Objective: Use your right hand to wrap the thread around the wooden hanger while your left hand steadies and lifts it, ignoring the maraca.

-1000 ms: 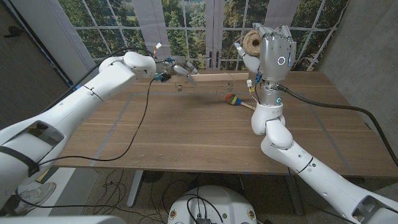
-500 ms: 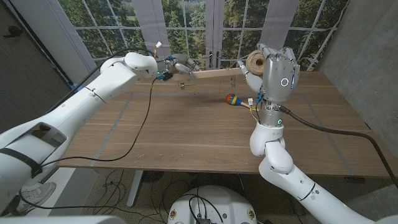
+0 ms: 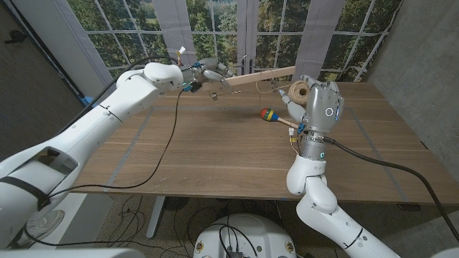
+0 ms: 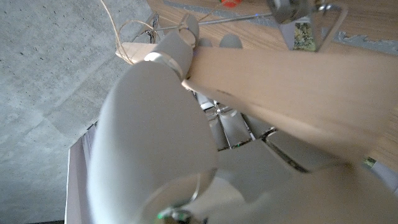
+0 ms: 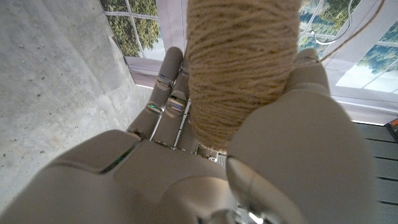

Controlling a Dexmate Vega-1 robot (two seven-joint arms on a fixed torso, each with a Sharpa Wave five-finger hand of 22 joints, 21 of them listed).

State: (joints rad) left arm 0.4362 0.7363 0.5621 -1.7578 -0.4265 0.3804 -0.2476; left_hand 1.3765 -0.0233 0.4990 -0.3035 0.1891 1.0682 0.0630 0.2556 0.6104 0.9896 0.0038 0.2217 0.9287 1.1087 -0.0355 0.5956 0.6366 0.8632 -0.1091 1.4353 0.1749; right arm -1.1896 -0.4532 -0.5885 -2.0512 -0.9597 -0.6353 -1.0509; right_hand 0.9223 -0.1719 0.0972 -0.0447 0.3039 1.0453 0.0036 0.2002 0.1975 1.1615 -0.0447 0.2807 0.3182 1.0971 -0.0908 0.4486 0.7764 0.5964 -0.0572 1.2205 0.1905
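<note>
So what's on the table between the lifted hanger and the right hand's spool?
In the head view, the maraca lies on the table below the wooden hanger, just left of the right hand holding the spool.

Bright daylight from windows [image 3: 215,29] — soft shadows, blurry wrist close-ups

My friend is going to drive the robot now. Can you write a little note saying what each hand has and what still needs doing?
Left hand: grips one end of the wooden hanger, lifted off the table, far end tilted up.
Right hand: holds the thread spool, just below the hanger's raised end.
Maraca: lies on the table beside the right hand; leave it alone.
Done: hanger lifted, spool in hand; some loose thread loops show at the hanger's end in the left wrist view.
Left: keep wrapping thread around the hanger.
</note>
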